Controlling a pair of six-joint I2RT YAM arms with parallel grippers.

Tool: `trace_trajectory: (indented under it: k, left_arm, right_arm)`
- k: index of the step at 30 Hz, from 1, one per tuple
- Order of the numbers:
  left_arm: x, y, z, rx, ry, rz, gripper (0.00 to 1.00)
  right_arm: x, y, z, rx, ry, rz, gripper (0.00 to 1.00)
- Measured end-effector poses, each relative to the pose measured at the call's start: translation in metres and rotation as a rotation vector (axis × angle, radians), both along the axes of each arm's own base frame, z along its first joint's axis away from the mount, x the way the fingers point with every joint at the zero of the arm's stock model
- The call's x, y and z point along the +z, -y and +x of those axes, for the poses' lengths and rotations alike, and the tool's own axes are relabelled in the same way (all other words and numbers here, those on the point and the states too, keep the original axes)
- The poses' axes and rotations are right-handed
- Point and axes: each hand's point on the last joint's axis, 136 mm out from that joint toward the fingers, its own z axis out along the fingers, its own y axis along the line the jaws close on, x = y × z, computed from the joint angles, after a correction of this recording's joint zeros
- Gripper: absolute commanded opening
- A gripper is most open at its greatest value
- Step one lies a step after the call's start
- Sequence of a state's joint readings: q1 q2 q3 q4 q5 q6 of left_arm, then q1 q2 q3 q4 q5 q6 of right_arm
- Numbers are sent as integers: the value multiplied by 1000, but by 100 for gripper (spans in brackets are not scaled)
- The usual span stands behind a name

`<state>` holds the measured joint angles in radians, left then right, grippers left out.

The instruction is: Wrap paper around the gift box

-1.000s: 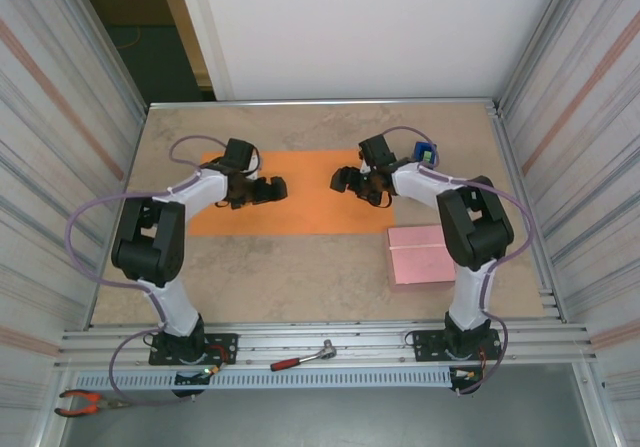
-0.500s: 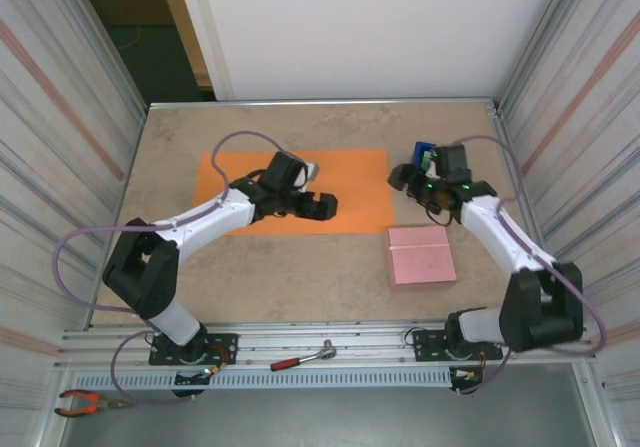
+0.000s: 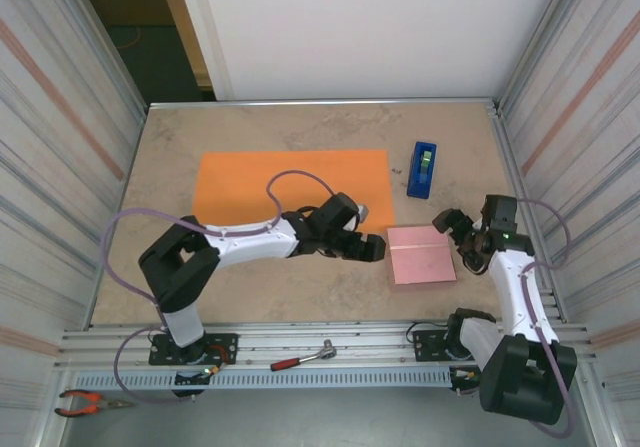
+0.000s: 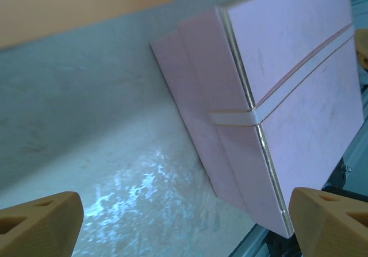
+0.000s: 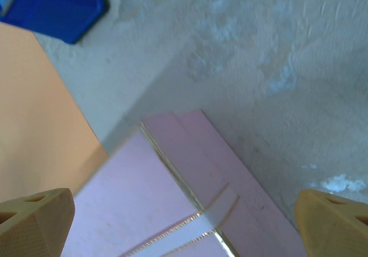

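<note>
Finding 1: the gift box [image 3: 421,254] lies flat on the bare table [image 3: 300,287] at the right front, just off the near right corner of the paper [image 3: 295,185] and not on it. The sheet lies spread flat to the box's left and beyond it. Finding 2: the box sits between the 2 grippers. The left gripper [image 3: 372,248] is just beside the box's left edge, and the right gripper [image 3: 458,239] is just beside its right edge. Neither is seen touching it. Finding 3: in the left wrist view, the left fingers [image 4: 40,225] stand wide apart with the box ahead of them and to the right. In the right wrist view, the right fingers [image 5: 333,222] are likewise spread, with the box's corner between and below them and nothing held. Finding 4: the band across the lid runs roughly from one gripper toward the other. Assessment: wrapping is not begun. The box must first go leftward onto the sheet, and both arms are about equally near. The tape dispenser [image 3: 422,169] stands apart behind the box.
</note>
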<state>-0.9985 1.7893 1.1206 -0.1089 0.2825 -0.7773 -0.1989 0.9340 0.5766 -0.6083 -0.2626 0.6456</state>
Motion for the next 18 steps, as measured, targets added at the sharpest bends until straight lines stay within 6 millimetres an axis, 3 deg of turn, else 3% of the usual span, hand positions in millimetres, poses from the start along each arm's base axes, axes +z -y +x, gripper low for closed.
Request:
trace_trajectory:
  k: [8,12,18]
  left_arm:
    - [-12,36,-5,-10,-44,-34,89]
    - [-15,54,-8,-21,-62,-52,79]
    - [-17,61,-8,-30,-66,-64,76]
  right_arm:
    - [-14,-12,-15,29,-7,49,94]
    - [-18,-19,-17,49,-5,85,87]
    - [-23,-26,-18,70,5,113,83]
